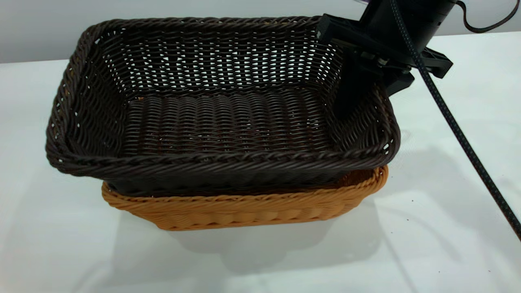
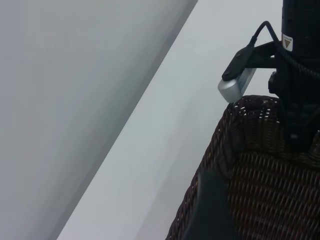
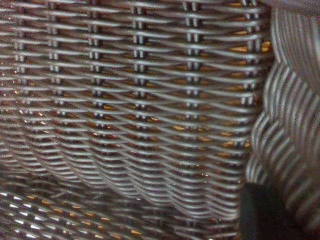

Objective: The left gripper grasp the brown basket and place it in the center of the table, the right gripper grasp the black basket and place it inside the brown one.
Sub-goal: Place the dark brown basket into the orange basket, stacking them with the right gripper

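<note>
**Mia:** Exterior view first. What do you see?

**Ben:** I see the black basket point(image 1: 222, 118) sitting inside the brown basket point(image 1: 244, 207). It does not go all the way down. Its rim sits higher, and the brown rim peeks out below at the front and the right. Both baskets lie long-side across the picture, in the middle of the white table point(image 1: 447, 203).

**Mia:** Where is the right gripper point(image 1: 358, 87)?

**Ben:** It is at the right end wall of the black basket, coming down from above. One finger reaches down inside the wall. It looks like it pinches that wall, so the basket lies to its left. I think it still needs to lower the basket further, then let go and lift up.

**Mia:** Left wrist view?

**Ben:** I see a corner of the black basket point(image 2: 260, 165) and the other arm standing over it. The left gripper point(image 2: 210, 210) is just a dark tip close by. I cannot tell if it is spread. Bare table point(image 2: 165, 150) runs off to a grey wall.

**Mia:** Right wrist view?

**Ben:** Dark weave of the black basket point(image 3: 140, 110) fills it, very close, with orange showing through the gaps.
</note>
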Robot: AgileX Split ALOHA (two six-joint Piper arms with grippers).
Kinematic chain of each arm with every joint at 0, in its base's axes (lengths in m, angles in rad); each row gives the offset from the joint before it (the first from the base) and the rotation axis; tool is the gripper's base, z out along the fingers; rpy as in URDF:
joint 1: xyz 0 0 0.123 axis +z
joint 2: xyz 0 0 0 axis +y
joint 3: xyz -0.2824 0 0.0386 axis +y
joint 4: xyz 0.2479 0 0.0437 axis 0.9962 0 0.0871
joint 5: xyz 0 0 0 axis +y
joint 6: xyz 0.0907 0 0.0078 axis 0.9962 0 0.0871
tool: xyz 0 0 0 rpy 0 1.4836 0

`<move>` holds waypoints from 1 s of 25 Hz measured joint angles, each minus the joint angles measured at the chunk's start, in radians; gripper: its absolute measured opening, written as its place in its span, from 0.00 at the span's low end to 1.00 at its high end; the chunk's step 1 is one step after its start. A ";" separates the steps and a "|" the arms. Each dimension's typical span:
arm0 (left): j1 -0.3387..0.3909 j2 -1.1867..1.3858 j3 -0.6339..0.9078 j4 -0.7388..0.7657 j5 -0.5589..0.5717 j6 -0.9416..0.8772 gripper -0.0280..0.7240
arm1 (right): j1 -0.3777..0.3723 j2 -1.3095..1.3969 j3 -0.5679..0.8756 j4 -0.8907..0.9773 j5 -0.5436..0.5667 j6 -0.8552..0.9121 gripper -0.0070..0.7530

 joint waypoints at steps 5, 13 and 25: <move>0.000 0.000 0.000 0.000 0.000 0.000 0.65 | 0.000 -0.001 0.000 -0.003 -0.008 0.000 0.17; 0.000 0.000 0.000 -0.001 0.002 0.000 0.65 | 0.001 -0.001 0.000 -0.043 -0.051 0.051 0.16; 0.000 0.000 0.000 -0.001 0.002 0.000 0.65 | 0.001 0.024 0.001 -0.036 -0.012 0.084 0.16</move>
